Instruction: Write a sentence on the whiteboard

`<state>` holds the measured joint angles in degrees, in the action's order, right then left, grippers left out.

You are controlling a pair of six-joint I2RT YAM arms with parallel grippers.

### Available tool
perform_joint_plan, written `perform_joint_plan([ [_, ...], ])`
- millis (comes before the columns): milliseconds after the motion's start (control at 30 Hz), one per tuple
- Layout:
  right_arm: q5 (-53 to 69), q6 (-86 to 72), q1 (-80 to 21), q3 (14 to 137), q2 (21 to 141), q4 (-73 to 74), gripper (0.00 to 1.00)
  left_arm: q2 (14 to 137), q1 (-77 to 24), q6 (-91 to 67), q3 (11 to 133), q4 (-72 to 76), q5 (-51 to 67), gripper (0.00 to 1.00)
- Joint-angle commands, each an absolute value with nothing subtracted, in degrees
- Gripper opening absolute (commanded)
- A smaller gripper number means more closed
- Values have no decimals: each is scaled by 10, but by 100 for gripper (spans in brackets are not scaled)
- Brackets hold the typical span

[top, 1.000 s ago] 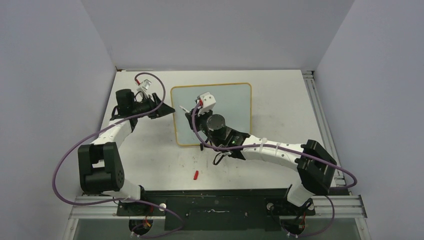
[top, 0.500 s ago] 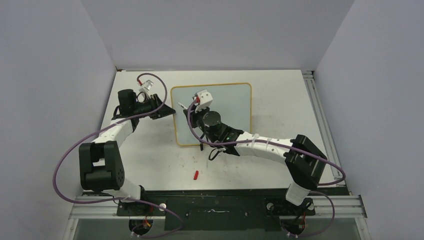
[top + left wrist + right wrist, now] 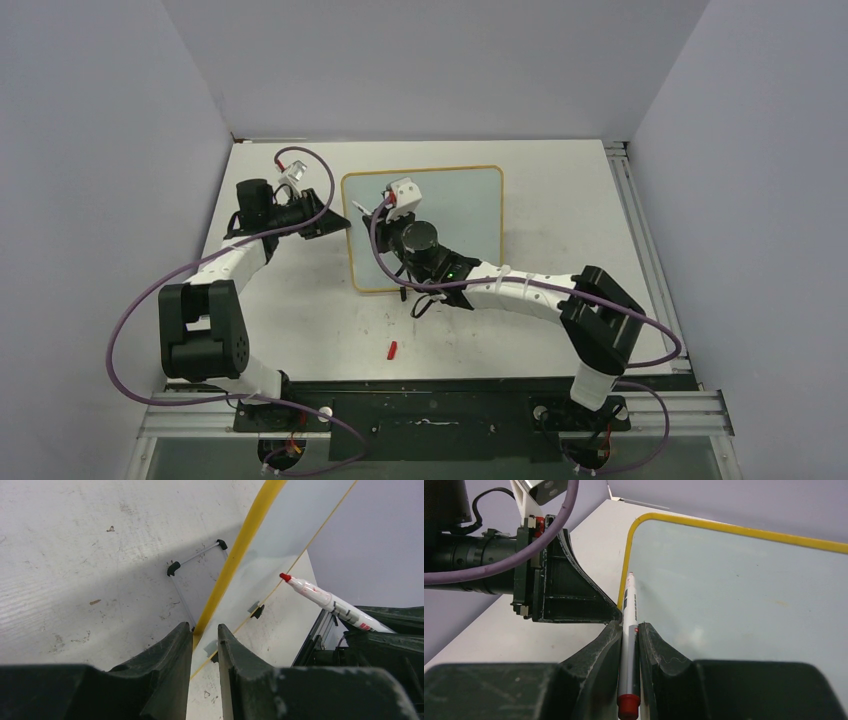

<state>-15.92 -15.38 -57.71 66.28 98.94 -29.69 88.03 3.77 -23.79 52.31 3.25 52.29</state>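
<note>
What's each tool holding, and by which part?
Right tool: the red marker, clamped on the rear half of its barrel. Left tool: jaws straddle the left frame edge of the whiteboard; whether they actually pinch it cannot be told.

A white table point(image 3: 560, 190) shows grey scuffs and dark specks, and a small red cap point(image 3: 393, 349) lies on it toward 6 o'clock, near the front edge. An aluminium rail point(image 3: 640, 230) runs along the table's 3 o'clock edge. Plain pale-grey walls point(image 3: 420, 60) stand at 9, 12 and 3 o'clock.

Whiteboard point(image 3: 470, 210) near-right portion hidden beneath right arm point(image 3: 520, 290).
</note>
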Motion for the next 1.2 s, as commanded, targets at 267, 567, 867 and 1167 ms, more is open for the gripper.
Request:
perform_joint_plan([
  [267, -185, -148, -573, 682, 1006, -342, 5, 883, 34, -233, 532, 48, 526, 18],
  [567, -191, -154, -568, 677, 1012, -341, 5, 883, 34, -232, 532, 47, 526, 15],
  [867, -199, -156, -563, 674, 1014, -336, 5, 882, 33, -230, 532, 47, 526, 11],
  [1167, -218, -159, -563, 655, 1002, -334, 5, 880, 30, -229, 532, 46, 526, 10],
])
